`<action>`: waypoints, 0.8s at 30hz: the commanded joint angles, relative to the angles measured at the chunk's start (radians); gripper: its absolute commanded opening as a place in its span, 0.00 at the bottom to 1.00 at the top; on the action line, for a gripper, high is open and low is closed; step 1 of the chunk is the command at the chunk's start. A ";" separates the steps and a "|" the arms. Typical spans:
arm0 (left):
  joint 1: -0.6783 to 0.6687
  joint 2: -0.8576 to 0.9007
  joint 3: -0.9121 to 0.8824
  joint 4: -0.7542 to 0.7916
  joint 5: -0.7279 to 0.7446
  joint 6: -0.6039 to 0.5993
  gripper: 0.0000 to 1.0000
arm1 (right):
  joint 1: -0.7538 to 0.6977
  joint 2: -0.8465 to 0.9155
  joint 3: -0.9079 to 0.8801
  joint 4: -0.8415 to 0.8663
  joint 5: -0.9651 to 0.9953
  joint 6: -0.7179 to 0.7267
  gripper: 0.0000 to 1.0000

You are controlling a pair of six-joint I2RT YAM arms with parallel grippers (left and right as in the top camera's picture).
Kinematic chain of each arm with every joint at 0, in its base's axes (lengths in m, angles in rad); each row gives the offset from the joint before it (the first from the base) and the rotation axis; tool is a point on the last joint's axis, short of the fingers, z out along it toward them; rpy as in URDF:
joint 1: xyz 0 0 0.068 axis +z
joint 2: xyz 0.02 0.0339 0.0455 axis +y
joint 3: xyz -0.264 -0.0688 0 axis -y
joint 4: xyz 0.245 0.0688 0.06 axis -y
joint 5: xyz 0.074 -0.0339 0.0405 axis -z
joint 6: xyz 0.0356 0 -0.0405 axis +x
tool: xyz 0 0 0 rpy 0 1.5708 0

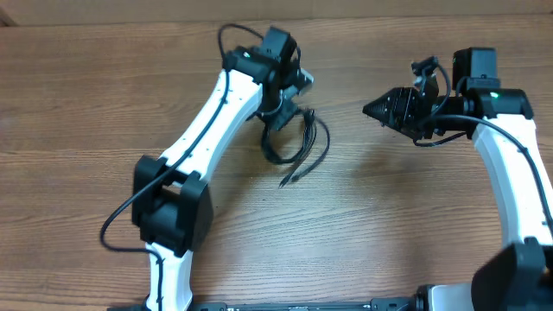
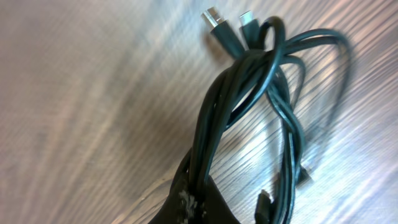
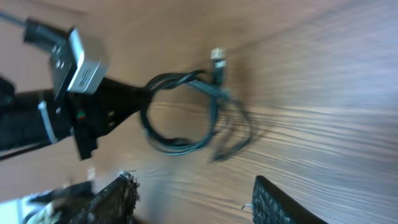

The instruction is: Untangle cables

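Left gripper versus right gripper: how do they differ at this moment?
The left gripper is shut on the cables; the right gripper is open and empty. The left gripper is at the bundle; the right gripper stands apart, facing it. Both are black, above the wooden table.

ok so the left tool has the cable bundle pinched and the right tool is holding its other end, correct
Not quite. The right tool holds nothing: the overhead view shows it apart from the cables, and its own wrist view shows the jaws open. The left tool does have the bundle pinched.
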 commanded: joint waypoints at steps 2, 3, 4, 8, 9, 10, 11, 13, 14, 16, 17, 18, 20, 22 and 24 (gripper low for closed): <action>0.000 -0.116 0.124 -0.040 0.141 -0.137 0.04 | 0.071 -0.109 0.045 0.037 -0.141 0.079 0.56; 0.000 -0.124 0.131 -0.040 0.163 -0.158 0.04 | 0.086 -0.116 0.045 0.043 -0.123 0.110 0.55; 0.000 -0.135 0.137 -0.039 0.199 -0.195 0.04 | 0.130 -0.122 0.045 0.063 -0.058 0.202 0.55; 0.020 -0.152 0.140 -0.041 0.389 -0.305 0.04 | 0.232 -0.106 0.044 0.126 0.129 0.396 0.55; 0.027 -0.152 0.141 -0.042 0.445 -0.311 0.04 | 0.243 -0.102 0.044 0.135 0.162 0.431 0.55; 0.031 -0.152 0.140 -0.042 0.482 -0.311 0.04 | 0.250 -0.100 0.044 0.144 0.185 0.454 0.54; 0.038 -0.152 0.140 -0.039 0.551 -0.311 0.04 | 0.262 -0.095 0.044 0.157 0.225 0.491 0.54; 0.047 -0.152 0.141 -0.037 0.591 -0.312 0.04 | 0.272 -0.087 0.044 0.164 0.250 0.515 0.53; 0.058 -0.153 0.140 -0.036 0.603 -0.314 0.04 | 0.276 -0.076 0.044 0.163 0.249 0.514 0.52; 0.078 -0.152 0.140 -0.037 0.603 -0.339 0.04 | 0.277 -0.061 0.044 0.133 0.273 0.512 0.52; 0.088 -0.152 0.140 -0.036 0.612 -0.352 0.04 | 0.277 -0.053 0.044 0.112 0.302 0.509 0.52; 0.097 -0.153 0.141 -0.035 0.632 -0.362 0.04 | 0.277 -0.041 0.043 0.088 0.336 0.509 0.52; 0.111 -0.152 0.141 -0.032 0.702 -0.356 0.04 | 0.277 -0.014 0.035 0.076 0.346 0.484 0.50; 0.114 -0.152 0.141 -0.032 0.735 -0.348 0.04 | 0.277 0.014 0.024 0.072 0.347 0.471 0.49; 0.114 -0.152 0.140 -0.032 0.750 -0.349 0.04 | 0.277 0.049 0.017 0.057 0.370 0.467 0.49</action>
